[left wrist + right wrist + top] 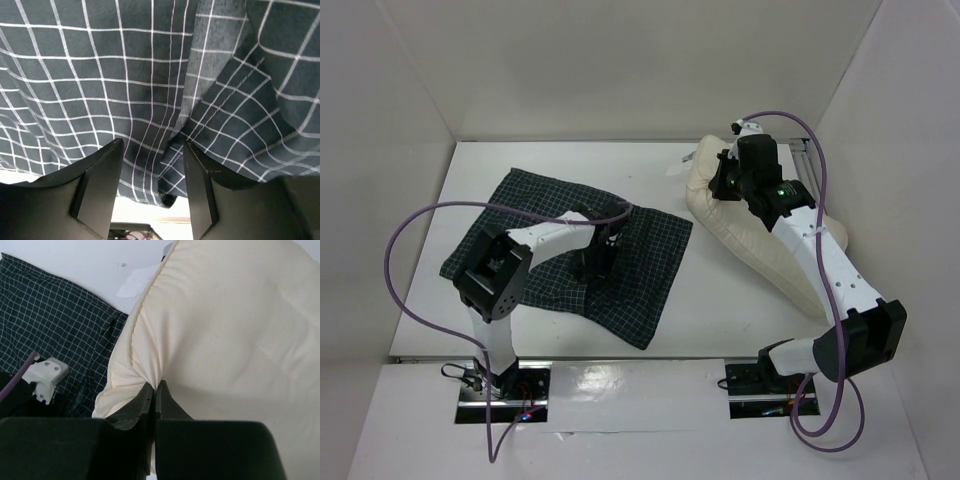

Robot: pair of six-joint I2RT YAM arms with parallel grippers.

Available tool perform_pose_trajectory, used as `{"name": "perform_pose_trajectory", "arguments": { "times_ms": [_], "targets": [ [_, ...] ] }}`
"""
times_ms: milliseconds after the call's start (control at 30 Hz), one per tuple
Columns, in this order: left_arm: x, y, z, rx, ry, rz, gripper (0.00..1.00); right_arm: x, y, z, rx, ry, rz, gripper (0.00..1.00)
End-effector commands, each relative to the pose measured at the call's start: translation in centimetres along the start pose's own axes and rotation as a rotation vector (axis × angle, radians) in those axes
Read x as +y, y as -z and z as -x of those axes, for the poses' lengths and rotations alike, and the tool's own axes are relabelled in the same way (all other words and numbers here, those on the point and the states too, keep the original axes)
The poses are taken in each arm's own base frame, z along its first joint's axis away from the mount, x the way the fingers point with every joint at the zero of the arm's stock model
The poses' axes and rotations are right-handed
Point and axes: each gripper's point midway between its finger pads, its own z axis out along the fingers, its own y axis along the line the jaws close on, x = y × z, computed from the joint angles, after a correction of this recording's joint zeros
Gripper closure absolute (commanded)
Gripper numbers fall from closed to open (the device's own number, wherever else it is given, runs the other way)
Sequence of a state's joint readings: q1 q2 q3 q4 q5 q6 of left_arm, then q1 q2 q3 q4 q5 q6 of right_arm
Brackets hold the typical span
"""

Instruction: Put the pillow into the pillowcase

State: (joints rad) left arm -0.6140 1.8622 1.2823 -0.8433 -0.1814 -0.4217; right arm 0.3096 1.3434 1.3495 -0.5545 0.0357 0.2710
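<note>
**On the table [740,310], pillow [720,215] beside pillowcase [645,265], not yet inside**

At the right, the right gripper [156,386] is pinched tight on the pillow by its seam. The left gripper [152,150] stands parted astride a raised fold of the pillowcase. It should close on 1 layer only, so the mouth opens.

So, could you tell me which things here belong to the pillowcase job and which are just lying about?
Job: pillow; pillowcase; right gripper pinching the pillow; left gripper open at the pillowcase.
Lying about: white paper-like slip beside the pillow.
</note>
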Motion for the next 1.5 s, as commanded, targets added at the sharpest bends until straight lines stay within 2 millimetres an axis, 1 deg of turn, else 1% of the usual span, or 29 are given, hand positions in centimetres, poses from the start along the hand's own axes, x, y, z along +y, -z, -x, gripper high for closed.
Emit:
{"name": "perform_pose_trajectory", "arguments": {
  "times_ms": [0, 67, 133, 233, 300, 333, 433, 467, 500, 533, 567, 633, 667, 733, 800, 833, 933, 967, 1000, 1067, 1100, 1133, 1200, 1267, 1300, 1333, 1367, 1400, 1467],
  "targets": [
    [-0.2, -0.1, 1.1, -0.022, -0.011, 0.014, 0.37, 0.7, 1.2, 2.2, -0.077, -0.004, 0.037, 1.00],
    [-0.4, -0.1, 1.9, -0.044, -0.017, 0.024, 0.37, 0.7, 1.2, 2.2, -0.077, -0.004, 0.037, 1.00],
    [-0.2, 0.3, 2.8, -0.077, 0.025, 0.049, 0.37, 0.7, 1.2, 2.2, -0.077, -0.004, 0.037, 1.00],
    [-0.7, 1.0, 4.2, -0.120, 0.047, 0.032, 0.38, 0.9, 1.2, 2.1, -0.074, -0.004, 0.047, 1.00],
    [-1.1, 1.0, 5.2, -0.132, 0.050, 0.027, 0.39, 0.9, 1.2, 2.1, -0.074, -0.004, 0.047, 1.00],
    [-1.1, 1.3, 6.2, -0.156, 0.065, 0.036, 0.41, 0.9, 1.2, 2.1, -0.074, -0.004, 0.047, 1.00],
    [-0.6, 0.4, 6.4, -0.142, 0.073, 0.086, 0.41, 0.9, 1.2, 2.1, -0.074, -0.004, 0.047, 1.00],
    [-0.8, 0.6, 7.1, -0.155, 0.076, 0.081, 0.42, 0.9, 1.2, 2.1, -0.074, -0.004, 0.047, 1.00],
    [-0.5, 0.1, 7.0, -0.144, 0.083, 0.087, 0.42, 0.9, 1.2, 2.1, -0.074, -0.004, 0.047, 1.00],
    [-0.7, 0.1, 7.4, -0.147, 0.092, 0.085, 0.43, 0.9, 1.2, 2.1, -0.074, -0.004, 0.047, 1.00],
    [-1.0, -0.5, 7.4, -0.133, 0.090, 0.079, 0.43, 0.9, 1.2, 2.1, -0.074, -0.004, 0.047, 1.00],
    [-1.0, -1.1, 7.2, -0.117, 0.095, 0.085, 0.47, 0.9, 1.2, 2.1, -0.074, -0.004, 0.047, 1.00],
    [-0.7, -1.7, 7.1, -0.103, 0.101, 0.092, 0.47, 0.9, 1.2, 2.1, -0.074, -0.004, 0.047, 1.00],
    [-0.4, -1.7, 7.2, -0.111, 0.102, 0.112, 0.49, 0.9, 1.2, 2.1, -0.074, -0.004, 0.047, 1.00],
    [-0.5, -2.0, 7.3, -0.112, 0.112, 0.111, 0.51, 0.5, 1.2, 2.0, -0.068, -0.008, 0.037, 1.00],
    [-0.2, -2.1, 7.4, -0.110, 0.121, 0.113, 0.53, 0.5, 1.2, 2.0, -0.068, -0.008, 0.037, 1.00],
    [-0.2, -2.1, 7.4, -0.111, 0.130, 0.113, 0.60, 0.5, 1.2, 2.0, -0.068, -0.008, 0.037, 1.00],
    [0.2, -2.1, 7.5, -0.109, 0.139, 0.114, 0.64, 0.5, 1.2, 2.0, -0.068, -0.008, 0.037, 1.00],
    [0.1, -1.9, 7.8, -0.117, 0.141, 0.111, 0.67, 0.5, 1.2, 2.0, -0.068, -0.008, 0.037, 1.00],
    [0.1, -1.9, 7.8, -0.117, 0.141, 0.111, 0.74, 0.5, 1.2, 2.0, -0.068, -0.008, 0.037, 1.00],
    [0.1, -1.9, 7.8, -0.117, 0.132, 0.112, 0.74, 0.5, 1.2, 2.0, -0.068, -0.008, 0.037, 1.00],
    [0.1, -1.9, 7.8, -0.117, 0.132, 0.112, 0.76, 0.5, 1.2, 2.0, -0.068, -0.008, 0.037, 1.00],
    [0.2, -1.3, 8.3, -0.140, 0.137, 0.112, 0.77, 0.5, 1.2, 2.0, -0.068, -0.008, 0.037, 1.00],
    [0.4, -1.3, 8.4, -0.144, 0.138, 0.124, 0.81, 0.5, 1.2, 2.0, -0.068, -0.008, 0.037, 1.00],
    [0.4, -0.9, 8.5, -0.154, 0.140, 0.120, 0.84, 0.5, 1.2, 2.0, -0.068, -0.008, 0.037, 1.00],
    [0.9, -0.9, 8.4, -0.144, 0.148, 0.125, 0.86, 0.5, 1.2, 2.0, -0.068, -0.008, 0.037, 1.00],
    [0.9, -0.7, 8.7, -0.152, 0.151, 0.122, 0.90, 0.5, 1.2, 2.0, -0.068, -0.008, 0.037, 1.00],
    [0.9, -0.7, 8.7, -0.152, 0.151, 0.122, 1.00, 0.4, 0.9, 1.8, -0.059, -0.008, 0.034, 1.00],
    [1.3, 0.0, 9.1, -0.150, 0.161, 0.124, 1.00, 0.6, 0.9, 1.7, -0.056, -0.007, 0.043, 1.00]
  ]
}}
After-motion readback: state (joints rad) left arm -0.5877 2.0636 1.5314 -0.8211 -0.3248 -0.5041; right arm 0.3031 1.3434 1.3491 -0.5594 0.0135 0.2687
